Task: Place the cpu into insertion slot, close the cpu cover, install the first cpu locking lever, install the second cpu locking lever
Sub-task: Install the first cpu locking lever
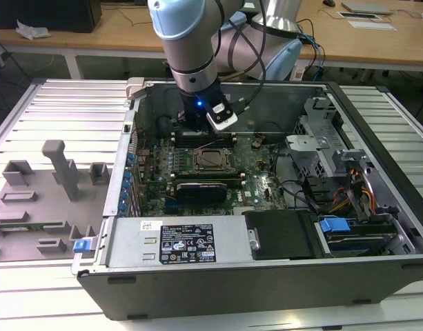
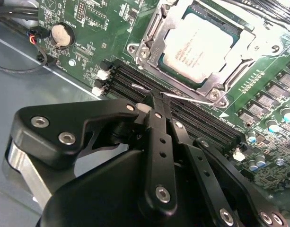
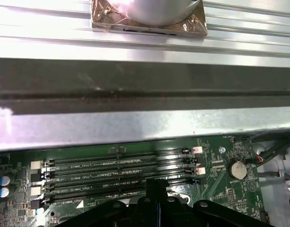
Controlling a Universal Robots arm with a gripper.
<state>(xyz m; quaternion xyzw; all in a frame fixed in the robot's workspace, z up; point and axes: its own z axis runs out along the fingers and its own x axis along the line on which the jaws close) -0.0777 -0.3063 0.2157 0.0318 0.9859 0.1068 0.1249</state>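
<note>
The cpu (image 2: 199, 42), a silver square chip, lies in the insertion slot (image 1: 212, 160) on the green motherboard. The cpu cover (image 2: 206, 89), a silver frame, lies flat around it. A thin metal locking lever (image 2: 192, 98) stands out from the socket's corner, over the black memory slots (image 2: 135, 80). My gripper (image 2: 153, 97) is shut, its black fingers pressed together with their tips right at the free end of that lever; I cannot tell whether they touch it. In the exterior view the gripper (image 1: 196, 131) hangs low inside the case, just behind the socket. Its fingers (image 3: 156, 187) are above the memory slots.
The open computer case has a metal wall (image 3: 145, 118) close behind the gripper. A coin battery (image 2: 62, 34) and cables (image 2: 21, 61) sit near the memory slots. A long black card (image 1: 201, 187) lies in front of the socket, drive cages (image 1: 321, 145) on the exterior view's right, and a grey fixture tray (image 1: 52, 186) outside on its left.
</note>
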